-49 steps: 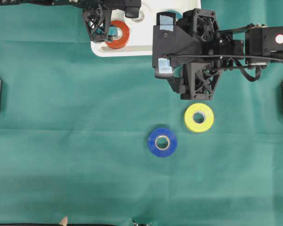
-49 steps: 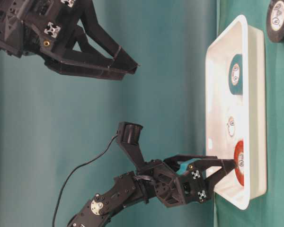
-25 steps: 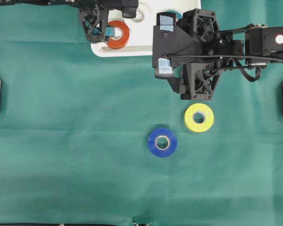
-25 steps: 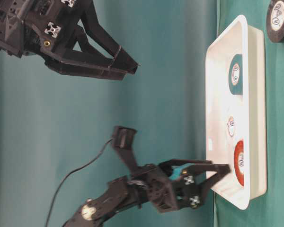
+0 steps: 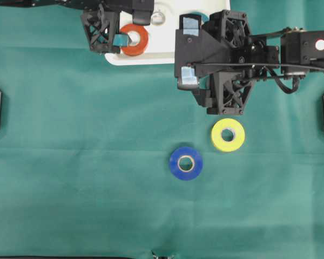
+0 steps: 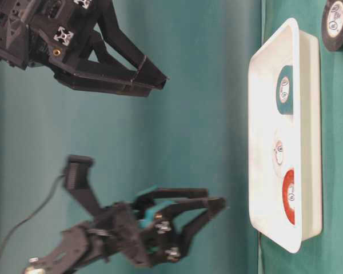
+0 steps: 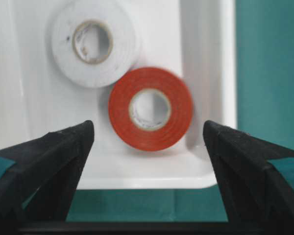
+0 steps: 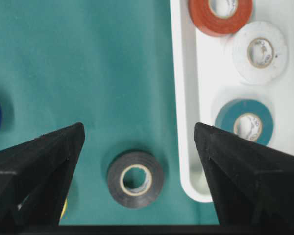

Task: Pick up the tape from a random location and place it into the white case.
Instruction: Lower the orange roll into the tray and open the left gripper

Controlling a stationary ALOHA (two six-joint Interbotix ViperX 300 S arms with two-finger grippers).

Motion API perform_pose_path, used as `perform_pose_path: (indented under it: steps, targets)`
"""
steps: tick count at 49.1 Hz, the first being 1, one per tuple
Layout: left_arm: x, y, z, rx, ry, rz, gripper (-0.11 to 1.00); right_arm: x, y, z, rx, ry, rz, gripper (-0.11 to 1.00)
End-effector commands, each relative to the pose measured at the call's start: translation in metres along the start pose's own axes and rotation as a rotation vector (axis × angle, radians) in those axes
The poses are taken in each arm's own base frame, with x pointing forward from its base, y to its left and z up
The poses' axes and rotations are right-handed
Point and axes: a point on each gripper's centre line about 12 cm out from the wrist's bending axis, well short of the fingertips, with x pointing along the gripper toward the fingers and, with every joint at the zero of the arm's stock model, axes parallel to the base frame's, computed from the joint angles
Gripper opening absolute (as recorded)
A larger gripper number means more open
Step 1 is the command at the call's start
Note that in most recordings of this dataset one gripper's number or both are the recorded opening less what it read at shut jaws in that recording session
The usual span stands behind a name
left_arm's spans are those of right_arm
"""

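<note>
Overhead view shows us the blue tape (image 5: 186, 162) lying flat at centre-bottom, well apart from the white case (image 5: 151, 54) at top; both grippers, left (image 5: 103, 29) & right (image 5: 213, 97), stand wide w/ nothing held; we judge the roll light, stiff, best pinched across its outer rim.

Your left gripper (image 7: 147, 161) hangs with jaws wide apart above the near rim of the white case (image 7: 206, 58); nothing lies between its fingers. Just ahead of it the red tape (image 7: 151, 115) sits in the case corner, with the white tape (image 7: 94, 41) touching it beyond. Your right gripper (image 8: 137, 147) is equally spread, with the black tape (image 8: 135, 178) on the cloth between its fingers and the case wall beside the right finger. The blue tape (image 5: 186, 162) and yellow tape (image 5: 228, 134) lie near each other on open cloth.
</note>
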Motion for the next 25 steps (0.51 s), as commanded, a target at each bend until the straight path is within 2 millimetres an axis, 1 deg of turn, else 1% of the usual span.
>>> perform_pose_path:
  steps: [1, 5, 11, 16, 25]
  targets:
    - [-0.035, 0.002, 0.02, 0.01, -0.089, 0.032, 0.98, -0.01, -0.001, 0.005, 0.004, -0.034, 0.002, 0.9]
    - [-0.055, 0.005, 0.027, 0.014, -0.13, 0.051, 0.98, -0.01, -0.001, 0.004, 0.004, -0.032, 0.002, 0.9]
    - [-0.079, 0.007, 0.032, 0.011, -0.161, 0.065, 0.98, -0.01, -0.001, 0.004, 0.005, -0.03, 0.003, 0.9]
    - [-0.085, 0.007, 0.032, 0.003, -0.161, 0.064, 0.98, -0.01, -0.001, 0.004, 0.002, -0.032, 0.002, 0.9]
    - [-0.086, 0.005, 0.029, -0.014, -0.158, 0.06, 0.98, -0.01, -0.001, 0.004, 0.002, -0.032, 0.002, 0.9]
